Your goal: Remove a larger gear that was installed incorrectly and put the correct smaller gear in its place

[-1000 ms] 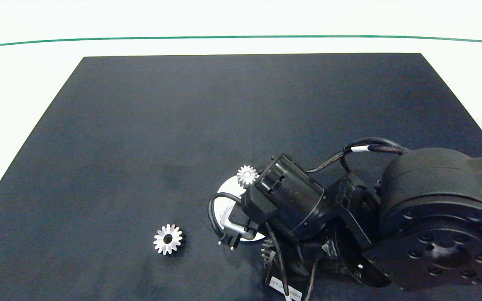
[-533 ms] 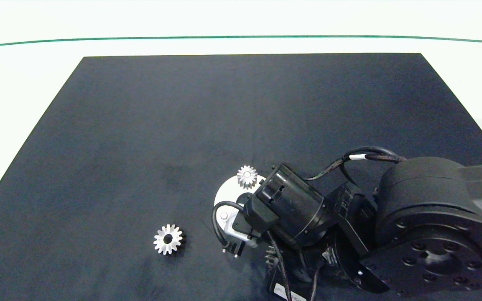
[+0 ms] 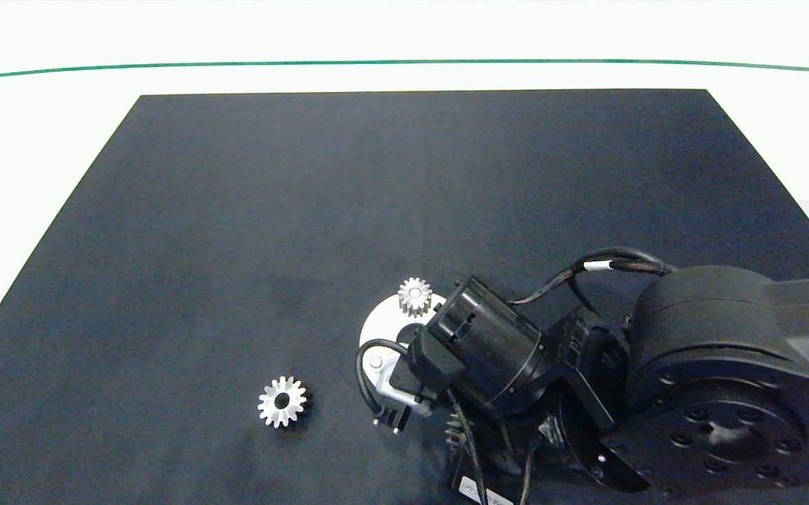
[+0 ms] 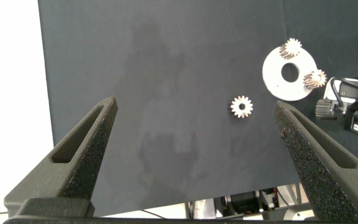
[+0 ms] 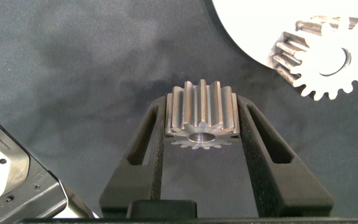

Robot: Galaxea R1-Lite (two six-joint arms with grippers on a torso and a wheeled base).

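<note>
Holding the smaller gear (image 5: pixel 201 118) between its two grey fingers, the right gripper (image 5: pixel 201 124) hangs just above the black mat (image 3: pixel 306 210), with the fingers pressed on the two sides of the gear. This gear is of silver metal with short straight teeth and a small round bore in the middle, and it sits with its teeth standing between the pads, the toothed side turned toward the wrist camera. Just beyond the fingertips is the white round plate (image 4: pixel 281 84), and on its edge a second small gear (image 5: pixel 325 59) of the same kind is mounted; it is near the held gear but does not touch it. A third small gear (image 3: pixel 415 296) stands on the far edge of the same plate, so I count three small gears in all: one in the gripper and two on the plate. The larger gear (image 3: pixel 282 401) is only one; it is bright silver with long pointed teeth and a wide centre hole, and it lies flat on the mat, well apart from the right gripper and beside the plate, not on it. The left gripper (image 4: pixel 197 143) is high above the mat and far from all the gears, with its fingers spread wide and nothing between them.
</note>
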